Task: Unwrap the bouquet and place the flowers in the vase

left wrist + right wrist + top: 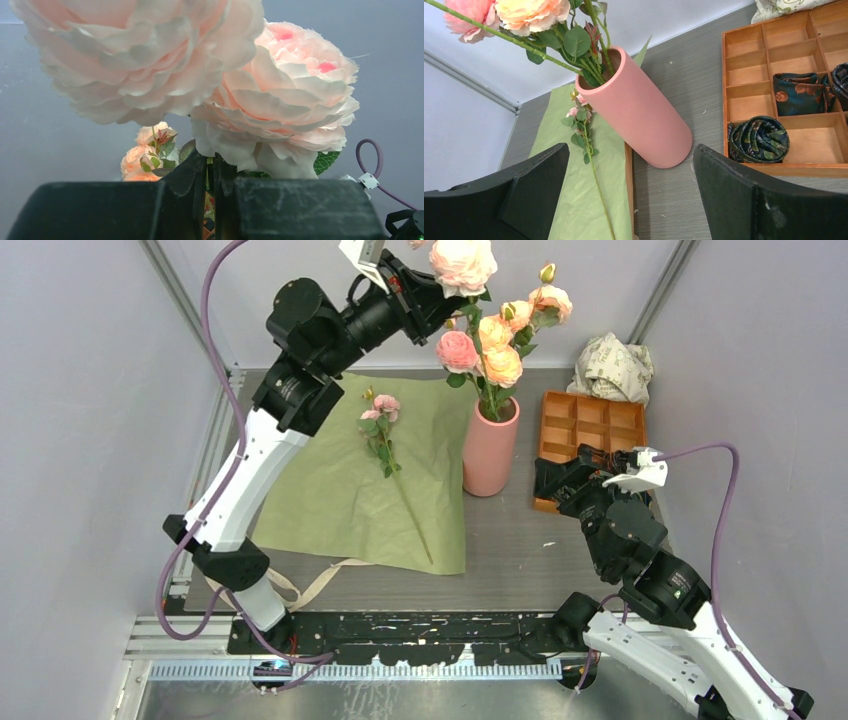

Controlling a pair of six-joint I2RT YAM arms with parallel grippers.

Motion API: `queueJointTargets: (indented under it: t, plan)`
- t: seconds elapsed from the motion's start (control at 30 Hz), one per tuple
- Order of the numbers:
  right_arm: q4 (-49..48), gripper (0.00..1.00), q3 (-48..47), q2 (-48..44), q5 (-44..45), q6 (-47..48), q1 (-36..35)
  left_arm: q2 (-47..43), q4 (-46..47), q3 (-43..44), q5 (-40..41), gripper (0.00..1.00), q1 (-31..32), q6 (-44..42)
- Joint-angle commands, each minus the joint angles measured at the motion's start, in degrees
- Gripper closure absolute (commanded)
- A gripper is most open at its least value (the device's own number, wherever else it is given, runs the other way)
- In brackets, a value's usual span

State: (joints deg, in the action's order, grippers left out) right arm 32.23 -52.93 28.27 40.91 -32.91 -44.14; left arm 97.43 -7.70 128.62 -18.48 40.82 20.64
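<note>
Vase (490,455) upright mid-bench at the green paper's (330,490) right edge, several roses (497,352) inside. Left gripper (210,172), raised above it, pinches a large pale rose's (462,262) stem. Right gripper (548,480), jaws spread and empty, beside the orange tray's (592,420) near-left corner. One loose stem (383,430) lies on the paper.

Top edge crops the rose (135,55); left gripper (209,172) partly hides its stem

Left arm (240,480), right arm (650,645): white link shells, black joint housings, blocky black fingers (749,200), purple cables (204,310), white wrist brackets.
</note>
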Motion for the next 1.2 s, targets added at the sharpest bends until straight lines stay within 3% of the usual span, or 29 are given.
queueJointTargets:
  t: [0.0,0.47,0.63,0.87,1.17]
  plan:
    - [-1.3,0.00,-0.6,-0.2,1.6,0.1,-0.2,0.9,6.0,2.6,-1.5,0.91,0.1,-0.1]
    - [-1.4,0.01,0.2,-0.5,1.5,-0.3,-0.2,4.2,9.1,-7.4,0.0,0.88,0.7,3.0]
    - [-1.6,0.00,0.6,-0.4,1.3,-0.4,-0.2,4.5,8.9,-10.9,2.5,0.75,1.6,2.7]
    - [-1.7,0.00,0.9,-0.6,1.1,-0.6,-0.2,2.5,8.7,-16.0,4.0,0.47,2.9,1.4]
    - [-2.4,0.01,-1.9,1.3,-1.7,1.4,-0.2,-12.1,9.3,-30.3,15.0,0.42,3.0,-1.0]
